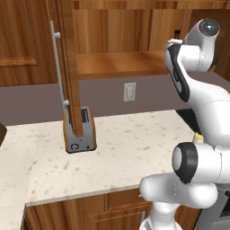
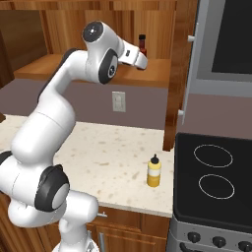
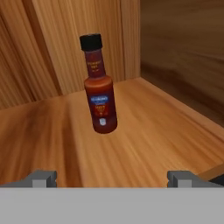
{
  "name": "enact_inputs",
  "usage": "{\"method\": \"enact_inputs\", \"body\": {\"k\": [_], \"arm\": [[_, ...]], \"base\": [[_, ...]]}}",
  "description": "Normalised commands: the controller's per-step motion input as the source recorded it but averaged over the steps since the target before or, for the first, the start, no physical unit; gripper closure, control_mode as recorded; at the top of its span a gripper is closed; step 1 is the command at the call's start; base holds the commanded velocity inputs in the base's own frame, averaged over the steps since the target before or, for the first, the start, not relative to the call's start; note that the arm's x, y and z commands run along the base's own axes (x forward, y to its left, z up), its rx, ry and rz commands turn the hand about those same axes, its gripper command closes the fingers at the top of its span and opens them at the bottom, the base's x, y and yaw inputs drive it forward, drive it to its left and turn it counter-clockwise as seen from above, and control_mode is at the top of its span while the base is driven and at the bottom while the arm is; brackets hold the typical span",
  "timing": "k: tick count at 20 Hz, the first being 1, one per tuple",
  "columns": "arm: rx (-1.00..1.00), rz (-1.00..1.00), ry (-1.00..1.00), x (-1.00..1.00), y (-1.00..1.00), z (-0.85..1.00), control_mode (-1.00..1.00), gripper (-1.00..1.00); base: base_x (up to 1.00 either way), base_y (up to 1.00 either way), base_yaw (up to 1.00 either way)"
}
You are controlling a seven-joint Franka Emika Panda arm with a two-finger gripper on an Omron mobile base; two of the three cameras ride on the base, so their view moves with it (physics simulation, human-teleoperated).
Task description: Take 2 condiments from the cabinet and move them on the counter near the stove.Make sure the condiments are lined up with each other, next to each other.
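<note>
The dark red sauce bottle (image 3: 100, 85) stands upright on the cabinet shelf (image 3: 144, 144), straight ahead of the claw (image 3: 113, 178) and a little beyond its tips, with bare wood between them; its black cap points up and a blue-and-red label shows on its body. The claw is spread as wide as it goes and has hold of nothing: in the hand view its two finger tips (image 3: 43, 178) sit far apart at either side, and the bottle stands ahead, beyond the line between them, well clear of both. Behind the bottle rise the cabinet's wooden back and side walls, meeting in a corner just past it. In the right base view the claw (image 2: 141, 60) reaches into the open cabinet (image 2: 152, 74) at shelf height, and the red bottle (image 2: 142, 45) peeks up just past it. Far below the claw, and slightly toward the stove side, the yellow squeeze bottle (image 2: 154, 171) stands upright on the counter (image 2: 108, 157), near the counter's front edge and just beside the stove (image 2: 214, 182), apart from its black surface. The cabinet door (image 1: 68, 67) stands swung open to the claw's left, its long silver bar handle (image 1: 57, 67) facing out, and a silver and orange toaster (image 1: 79, 130) sits on the counter (image 1: 134, 148) below that door. A wall outlet (image 2: 118, 101) is set in the grey backsplash beneath the shelf.
</note>
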Motion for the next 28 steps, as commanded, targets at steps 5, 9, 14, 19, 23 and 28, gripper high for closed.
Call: {"method": "enact_inputs", "body": {"k": [5,9,14,19,23,28], "arm": [[0.0,0.0,0.0,0.07,0.0,-0.18,-1.0,-1.0],[0.0,0.0,0.0,0.04,-0.02,-0.05,-1.0,-1.0],[0.0,0.0,0.0,0.06,-0.01,0.0,-1.0,-1.0],[0.0,0.0,0.03,0.09,-0.03,0.0,-1.0,-1.0],[0.0,0.0,0.02,0.19,-0.03,0.0,-1.0,-1.0],[0.0,0.0,0.0,0.23,-0.03,0.0,-1.0,-1.0]], "base": [[0.0,0.0,0.0],[0.0,0.0,0.0],[0.0,0.0,0.0],[0.0,0.0,0.0],[0.0,0.0,0.0],[0.0,0.0,0.0]]}}
